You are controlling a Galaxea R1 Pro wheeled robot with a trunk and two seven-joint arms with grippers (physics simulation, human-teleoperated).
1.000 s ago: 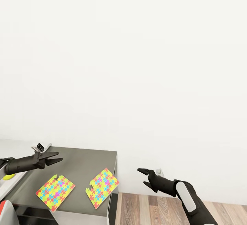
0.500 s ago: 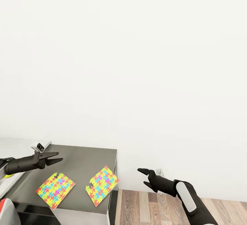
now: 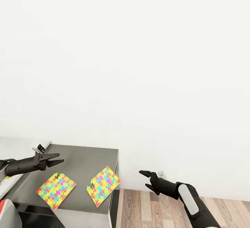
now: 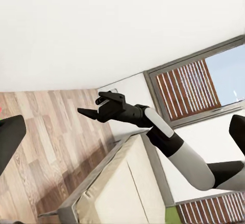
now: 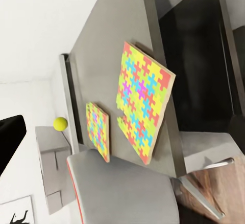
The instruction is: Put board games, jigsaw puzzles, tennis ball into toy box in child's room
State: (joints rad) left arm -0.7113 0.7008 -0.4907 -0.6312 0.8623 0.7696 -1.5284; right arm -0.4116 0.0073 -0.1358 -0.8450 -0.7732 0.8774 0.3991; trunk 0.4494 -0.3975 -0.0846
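Note:
Two bright multicoloured jigsaw puzzles lie flat on the dark grey side unit of the table [image 3: 86,157]: one on the left [image 3: 55,185], one by the right edge [image 3: 103,186]. The right wrist view shows both, the nearer [image 5: 143,106] and the farther [image 5: 97,129], with the tennis ball [image 5: 60,124] beyond them on the white top. My left gripper [image 3: 59,158] hovers open above the unit, behind the left puzzle. My right gripper [image 3: 143,179] hangs open over the floor, right of the unit, also visible here [image 4: 88,106]. The toy box and board games are out of view.
A plain white wall stands behind the unit. Wood floor [image 3: 149,210] runs to its right. A grey chair with a red edge [image 3: 7,214] sits at the lower left. The left wrist view shows the bed [image 4: 112,193] and a window with blinds [image 4: 189,88].
The whole picture has shifted: the unit and puzzles sit slightly higher and more floor shows, so the camera moved. Both grippers keep their poses, still open.

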